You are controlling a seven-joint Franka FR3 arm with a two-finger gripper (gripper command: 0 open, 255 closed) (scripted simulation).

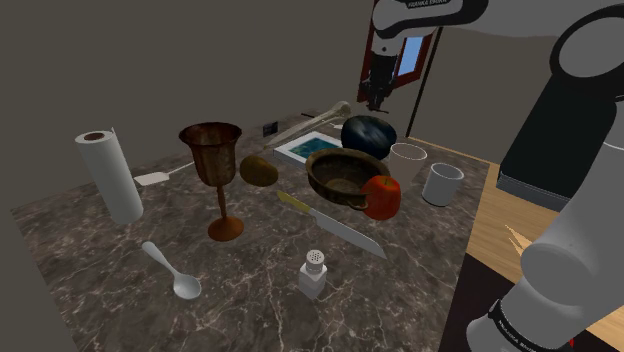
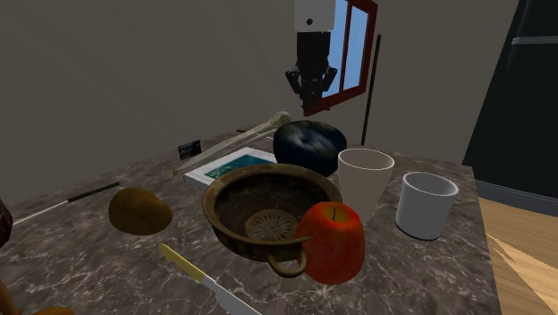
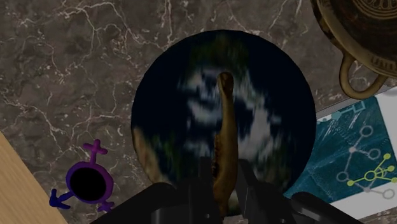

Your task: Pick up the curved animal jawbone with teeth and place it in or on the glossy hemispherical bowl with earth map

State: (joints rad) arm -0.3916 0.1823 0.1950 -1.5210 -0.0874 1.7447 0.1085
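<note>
Wrist view, looking straight down: earth-map bowl (image 3: 172, 95) directly under the gripper (image 3: 224, 168), dark rounded side facing up. Gripper pinched on the jawbone (image 3: 224, 114), well above the bowl. Long axis of that bone running out from the grip across the bowl's middle. Likely needs only lowering and letting go.

The arm (image 1: 585, 235) is made of smooth, rounded links in white shading to pale grey, with dark joints between them. A black ring (image 1: 520, 325) on its lowest near link carries small white lettering. A second lettered black band (image 1: 430, 6) runs round the link at the top. The wrist block (image 2: 313, 13) is white, with a small dark round spot on its face. Below it the gripper (image 2: 310, 89) is matte black throughout, with two blocky fingers (image 3: 254, 191).
</note>
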